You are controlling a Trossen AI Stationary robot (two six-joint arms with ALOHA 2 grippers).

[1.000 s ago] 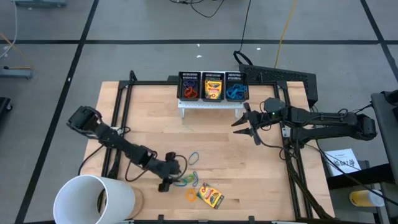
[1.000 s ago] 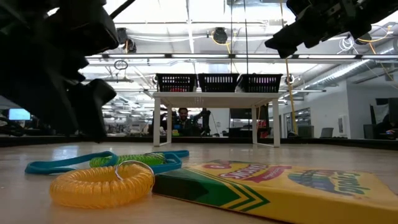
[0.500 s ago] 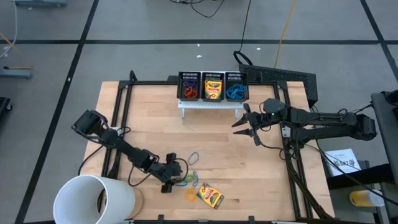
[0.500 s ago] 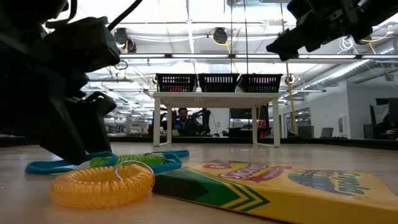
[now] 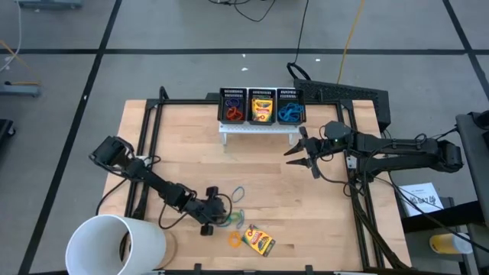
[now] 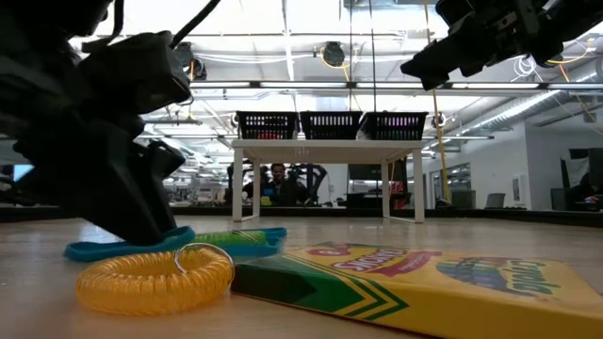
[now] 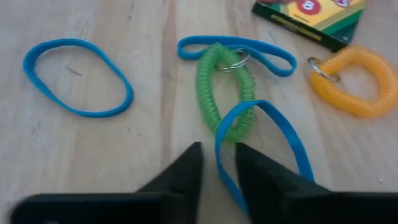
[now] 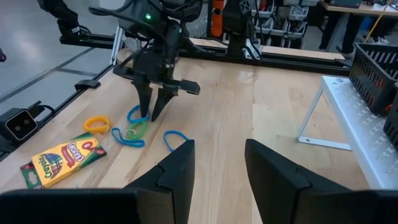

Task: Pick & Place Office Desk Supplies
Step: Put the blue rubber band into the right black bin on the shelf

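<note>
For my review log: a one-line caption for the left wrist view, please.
Left gripper closing on a blue band beside a green coil, crayon box nearby.

bare wood [image 5: 267,176] between bands and rack [image 5: 258,126]

Counted on the worktop [image 5: 183,145]: one crayon box [image 5: 258,241], one orange coil [image 5: 234,240], one green coil [image 7: 225,87], three blue bands [image 7: 78,77]. Three mesh bins [image 5: 260,105] on a white stand [image 5: 256,128]; one white cup [image 5: 114,244].

Wooden table [image 5: 191,160], crayon box [image 5: 259,241], coiled bands [image 5: 234,239], white cup [image 5: 114,244], bin stand [image 5: 260,126]
</note>
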